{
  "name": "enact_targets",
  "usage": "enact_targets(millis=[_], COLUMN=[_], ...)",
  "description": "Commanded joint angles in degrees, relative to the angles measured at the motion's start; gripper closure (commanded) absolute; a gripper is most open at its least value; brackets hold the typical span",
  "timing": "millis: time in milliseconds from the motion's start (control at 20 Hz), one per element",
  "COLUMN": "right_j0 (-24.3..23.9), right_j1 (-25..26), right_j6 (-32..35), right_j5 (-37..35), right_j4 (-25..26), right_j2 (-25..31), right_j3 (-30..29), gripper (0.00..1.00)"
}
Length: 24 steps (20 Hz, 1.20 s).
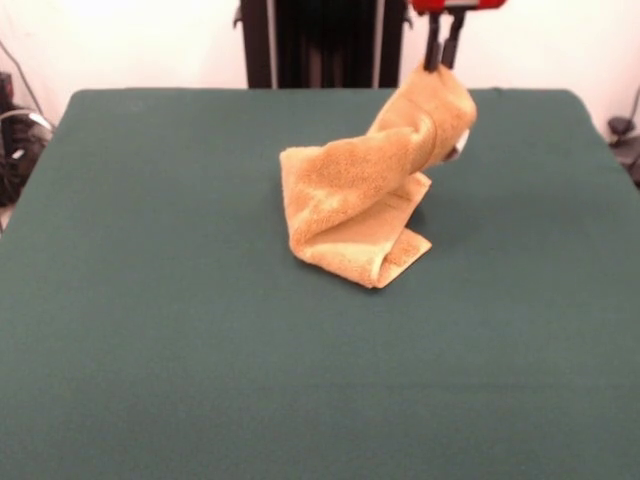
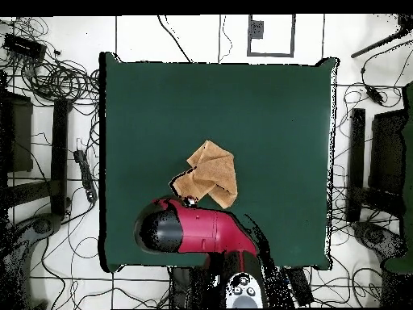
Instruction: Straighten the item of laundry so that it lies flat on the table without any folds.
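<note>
Towel (image 1: 350,205) hangs twisted from the gripper (image 1: 443,62), whose two dark fingers (image 1: 433,50) pinch its upper end above the table's (image 1: 150,300) far edge. Its lower end rests folded on the green surface, near the middle and somewhat toward that far edge. From overhead, the red arm (image 2: 198,230) is beside the lifted end.

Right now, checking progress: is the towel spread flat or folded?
Folded: the towel is twisted, one end lifted by the gripper, the rest doubled on the table.

Green table (image 1: 150,350), crumpled towel (image 1: 345,205) atop
</note>
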<state>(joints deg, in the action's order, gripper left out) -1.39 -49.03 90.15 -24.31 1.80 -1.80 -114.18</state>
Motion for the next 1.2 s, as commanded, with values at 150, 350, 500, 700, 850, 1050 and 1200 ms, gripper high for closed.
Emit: enact_targets(millis=[150,350,500,700,850,1050,1200], right_j0=[0.9,0.6,0.4,0.5,0.6,0.4,0.0], right_j1=[-2.4,-2.3,-2.5,-3.4,-4.1,-3.9,-4.4], right_j6=[7.1,7.3,7.3,7.1,6.9,6.8,6.4], right_j5=[-14.1,-14.2,-15.2,-17.4,-19.5,-20.4,-21.3], right_j4=[-0.6,-0.4,-0.4,-0.3,-0.4,-0.5,-0.5], right_j2=[1.6,1.9,2.0,2.0,2.1,2.3,2.5], right_j3=[3.2,2.8,3.1,3.8,4.6,5.1,5.1], gripper=[1.0,1.0,1.0,1.0,1.0,1.0,1.0])
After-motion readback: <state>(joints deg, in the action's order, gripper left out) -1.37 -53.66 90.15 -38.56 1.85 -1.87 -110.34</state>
